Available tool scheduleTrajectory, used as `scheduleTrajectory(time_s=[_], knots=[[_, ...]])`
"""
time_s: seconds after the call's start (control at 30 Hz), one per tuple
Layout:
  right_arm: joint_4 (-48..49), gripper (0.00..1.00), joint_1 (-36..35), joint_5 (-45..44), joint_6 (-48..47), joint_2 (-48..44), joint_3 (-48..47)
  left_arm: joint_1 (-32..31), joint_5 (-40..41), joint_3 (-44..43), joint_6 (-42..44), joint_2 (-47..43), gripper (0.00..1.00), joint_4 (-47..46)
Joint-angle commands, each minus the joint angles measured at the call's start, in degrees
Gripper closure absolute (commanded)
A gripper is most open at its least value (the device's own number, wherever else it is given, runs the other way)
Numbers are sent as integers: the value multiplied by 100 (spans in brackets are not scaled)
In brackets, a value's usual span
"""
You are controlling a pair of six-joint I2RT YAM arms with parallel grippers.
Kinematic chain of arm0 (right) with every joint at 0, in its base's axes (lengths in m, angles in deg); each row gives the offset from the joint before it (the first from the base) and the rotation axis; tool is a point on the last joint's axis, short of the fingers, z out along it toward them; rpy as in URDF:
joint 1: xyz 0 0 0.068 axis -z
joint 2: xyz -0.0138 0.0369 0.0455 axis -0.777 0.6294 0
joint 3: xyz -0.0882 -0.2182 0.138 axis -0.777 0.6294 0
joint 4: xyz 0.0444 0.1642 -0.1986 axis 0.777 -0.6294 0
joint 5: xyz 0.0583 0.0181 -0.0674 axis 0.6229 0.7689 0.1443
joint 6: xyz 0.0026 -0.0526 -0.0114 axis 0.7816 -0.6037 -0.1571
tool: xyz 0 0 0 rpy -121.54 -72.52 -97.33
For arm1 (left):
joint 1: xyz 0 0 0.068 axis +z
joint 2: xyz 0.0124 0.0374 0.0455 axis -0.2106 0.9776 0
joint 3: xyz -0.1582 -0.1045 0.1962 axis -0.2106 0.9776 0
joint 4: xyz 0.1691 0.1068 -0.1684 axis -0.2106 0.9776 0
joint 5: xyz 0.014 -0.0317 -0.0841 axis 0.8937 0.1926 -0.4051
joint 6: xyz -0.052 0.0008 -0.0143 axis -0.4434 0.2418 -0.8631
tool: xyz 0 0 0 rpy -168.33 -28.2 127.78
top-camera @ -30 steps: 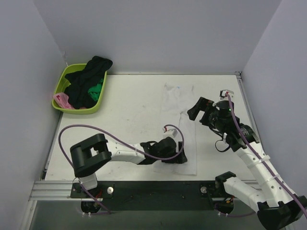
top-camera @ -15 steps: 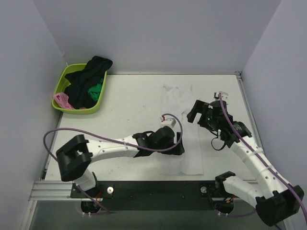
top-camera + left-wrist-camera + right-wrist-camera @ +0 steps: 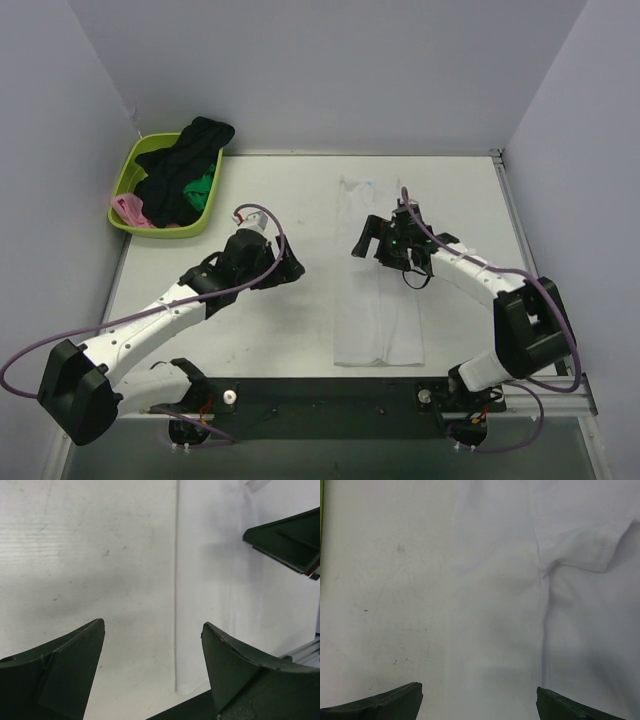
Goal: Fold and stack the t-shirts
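On the table (image 3: pixel 270 200), right of centre, the white t-shirt (image 3: pixel 378 320) lies flat as a long narrow strip. Its sides are folded in, with one short end near the arm bases and the other toward the far wall.

The right gripper (image 3: pixel 372 240) hovers over the far half of the strip with its jaws spread wide and holding nothing. Its wrist view shows smooth cloth and a tucked sleeve edge below. The left gripper (image 3: pixel 292 268) is also spread and empty. It stands over bare table just beside the strip's left edge, apart from the cloth.

The black t-shirt (image 3: pixel 185 160), the green t-shirt (image 3: pixel 203 188) and the pink t-shirt (image 3: pixel 128 208) lie heaped in the lime basket (image 3: pixel 160 231) at the far left corner, well apart from the work.

Assessment: the lengthwise folds appear done, and the step in hand is probably the crosswise fold, end over end.

Recommendations:
- Take the two corners of one short end, one gripper each.
- Pinch through every layer so the tucked sides do not spill open.
- Lift low and carry both corners at an even pace.
- Lay edge on edge before letting go.

Risk: a one-layer grip or uneven travel would skew the fold.
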Motion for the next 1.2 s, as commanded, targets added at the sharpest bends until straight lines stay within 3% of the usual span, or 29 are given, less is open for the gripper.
scheduleTrajectory(time_s=[0.0, 0.5, 1.17], knots=[[778, 0, -84, 343, 229, 534, -452, 403, -499, 314, 196, -215, 12, 237], [1087, 0, -295, 467, 317, 2274, -1542, 1045, -938, 754, 319, -391, 12, 167], [841, 0, -972, 230, 475, 3418, -2579, 1485, -1281, 878, 495, -400, 12, 123]])
